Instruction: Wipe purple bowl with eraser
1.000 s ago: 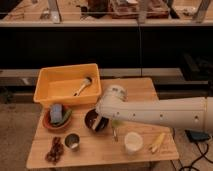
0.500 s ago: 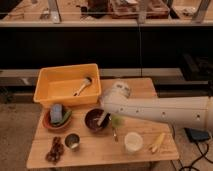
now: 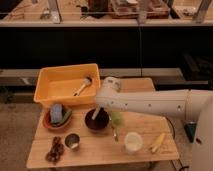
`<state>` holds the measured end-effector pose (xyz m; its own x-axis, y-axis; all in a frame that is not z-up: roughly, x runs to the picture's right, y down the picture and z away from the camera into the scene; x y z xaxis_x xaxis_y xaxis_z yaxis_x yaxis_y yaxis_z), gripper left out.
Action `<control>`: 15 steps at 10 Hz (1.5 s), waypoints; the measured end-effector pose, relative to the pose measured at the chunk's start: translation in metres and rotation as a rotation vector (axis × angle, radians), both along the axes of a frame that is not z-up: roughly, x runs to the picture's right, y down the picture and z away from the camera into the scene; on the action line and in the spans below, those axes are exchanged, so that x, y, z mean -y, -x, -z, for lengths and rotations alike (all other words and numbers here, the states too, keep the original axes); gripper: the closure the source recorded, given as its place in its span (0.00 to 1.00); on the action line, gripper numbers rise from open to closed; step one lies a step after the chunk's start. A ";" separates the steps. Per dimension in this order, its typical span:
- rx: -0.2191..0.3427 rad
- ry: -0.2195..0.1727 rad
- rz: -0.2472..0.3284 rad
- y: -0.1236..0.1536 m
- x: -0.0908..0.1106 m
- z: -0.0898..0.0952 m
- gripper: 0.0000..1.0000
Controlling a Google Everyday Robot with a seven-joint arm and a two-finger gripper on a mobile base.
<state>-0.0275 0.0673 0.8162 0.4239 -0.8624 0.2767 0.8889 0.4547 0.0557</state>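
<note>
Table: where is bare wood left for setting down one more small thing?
Front strip between metal cup and white cup; back right corner of the table. Crowded around the purple bowl, where the gripper is, and the reddish bowl.

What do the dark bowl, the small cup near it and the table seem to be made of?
The purple bowl looks like glazed ceramic or glossy plastic: dark, shiny. The small cup looks metal: grey, reflective. The table is pale wood, planks visible. The gripper reaches down into the bowl.

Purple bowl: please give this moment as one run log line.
gripper: in purple bowl | eraser: not distinguishable | bowl: upright on table
</note>
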 end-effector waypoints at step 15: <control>0.035 0.043 -0.003 -0.016 -0.039 0.054 1.00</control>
